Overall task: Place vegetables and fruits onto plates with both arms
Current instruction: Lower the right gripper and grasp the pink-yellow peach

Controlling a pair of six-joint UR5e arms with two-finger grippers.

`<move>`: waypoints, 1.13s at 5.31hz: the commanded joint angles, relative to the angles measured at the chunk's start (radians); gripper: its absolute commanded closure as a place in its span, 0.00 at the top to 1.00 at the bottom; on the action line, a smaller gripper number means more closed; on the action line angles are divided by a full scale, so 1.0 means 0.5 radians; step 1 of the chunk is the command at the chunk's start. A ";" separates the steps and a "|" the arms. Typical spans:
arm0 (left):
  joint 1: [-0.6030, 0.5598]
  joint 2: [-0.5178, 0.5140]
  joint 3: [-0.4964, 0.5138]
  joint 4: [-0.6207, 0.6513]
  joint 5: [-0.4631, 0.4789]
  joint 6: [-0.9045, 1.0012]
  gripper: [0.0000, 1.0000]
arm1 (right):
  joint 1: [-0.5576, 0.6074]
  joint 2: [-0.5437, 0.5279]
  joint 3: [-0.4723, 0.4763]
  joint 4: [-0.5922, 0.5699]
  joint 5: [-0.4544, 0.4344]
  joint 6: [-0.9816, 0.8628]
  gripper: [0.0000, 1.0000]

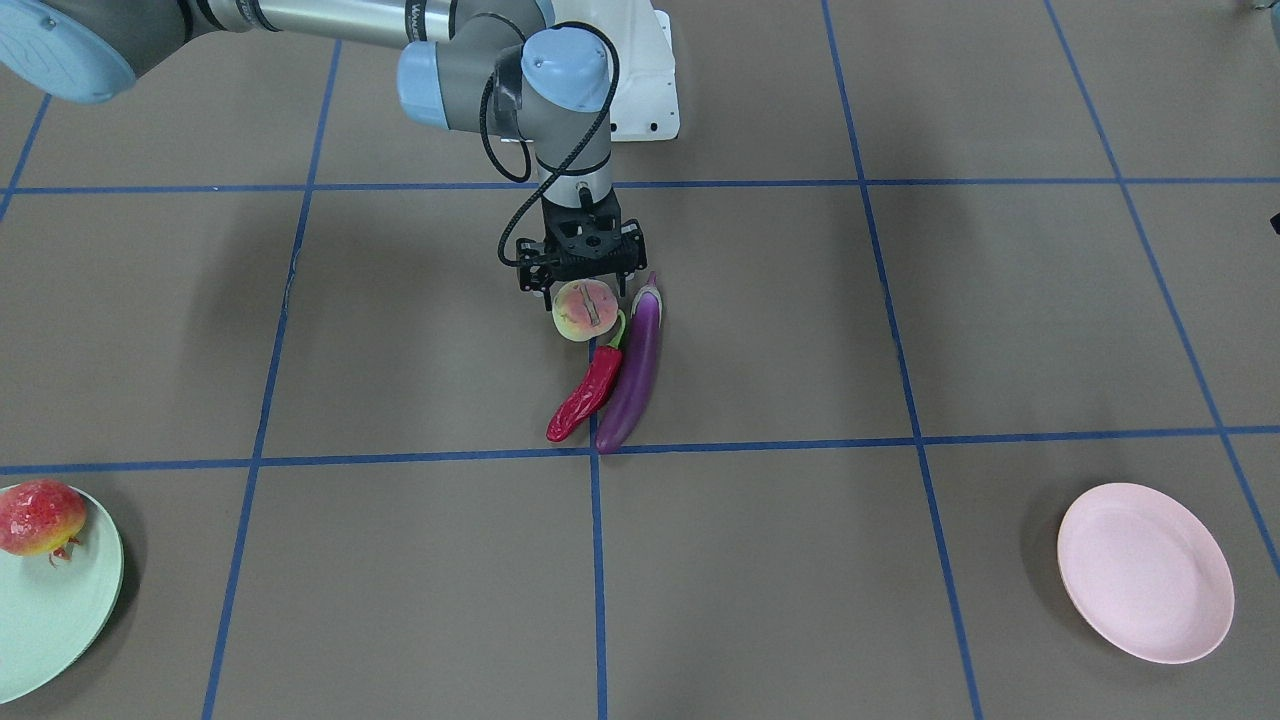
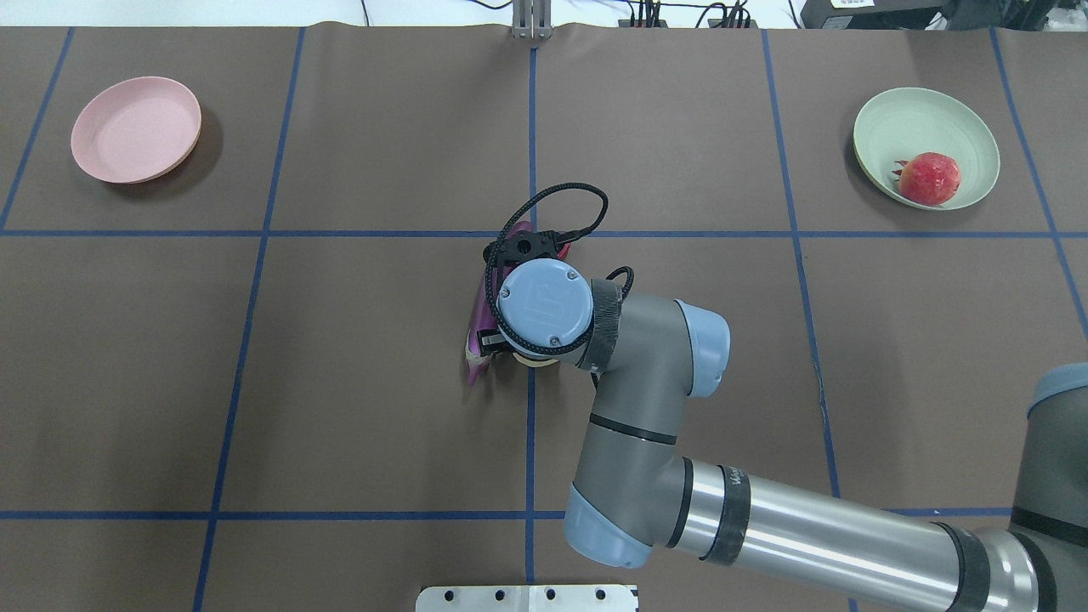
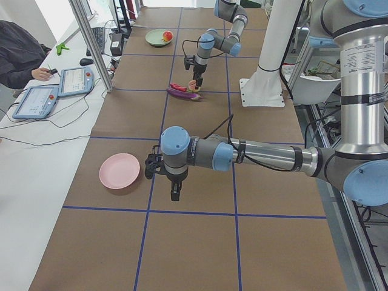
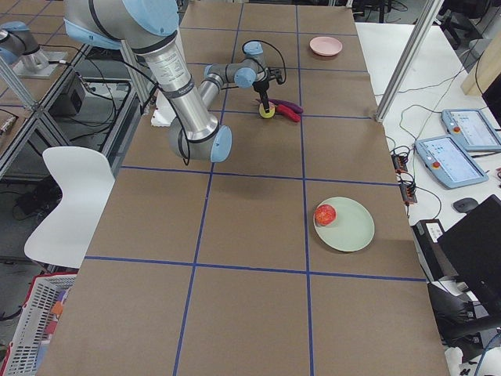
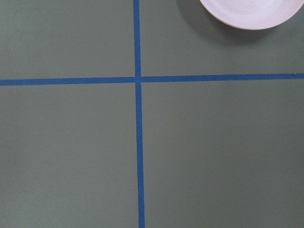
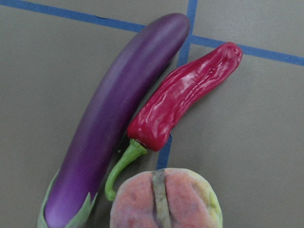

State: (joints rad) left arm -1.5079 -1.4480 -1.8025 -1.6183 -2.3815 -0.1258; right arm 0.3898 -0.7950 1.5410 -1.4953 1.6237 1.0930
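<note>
You have the pomegranate (image 4: 325,215) on the mint green plate (image 4: 356,235); well beyond that plate the right gripper (image 4: 265,102) points down at the peach (image 4: 268,113), eggplant (image 4: 288,104) and chili (image 4: 291,116) beside.

We saw a table under a brown cover (image 1: 780,330), and blue tape lines (image 1: 597,560) divided it into large squares. A white base plate (image 1: 650,95) stood on it at the robot's side. In the left side view, a person in a dark sleeve (image 3: 18,51) was at a white bench (image 3: 30,163) beside the table, near two pendants with screens (image 3: 76,80) and a slanted metal post (image 3: 91,42). In the right side view, we noticed a white chair (image 4: 70,204) and a red-and-white basket (image 4: 39,329) near it on the floor.
</note>
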 commanded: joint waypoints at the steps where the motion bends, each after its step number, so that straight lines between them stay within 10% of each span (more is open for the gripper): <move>1: 0.000 0.000 0.000 0.000 -0.002 0.000 1.00 | 0.000 0.007 -0.051 0.039 0.002 -0.005 0.99; 3: 0.000 0.000 -0.003 0.000 -0.002 0.000 1.00 | 0.000 0.004 -0.057 0.030 0.008 -0.020 0.76; 5: 0.000 0.000 -0.006 0.000 -0.002 0.000 1.00 | 0.051 -0.002 0.031 -0.003 0.054 -0.020 0.00; 6: 0.000 0.000 -0.006 0.000 -0.002 0.000 1.00 | 0.240 -0.023 0.111 -0.098 0.233 -0.069 0.00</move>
State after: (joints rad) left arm -1.5079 -1.4480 -1.8054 -1.6183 -2.3823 -0.1258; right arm 0.4413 -0.7988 1.5604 -1.5093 1.6774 1.0752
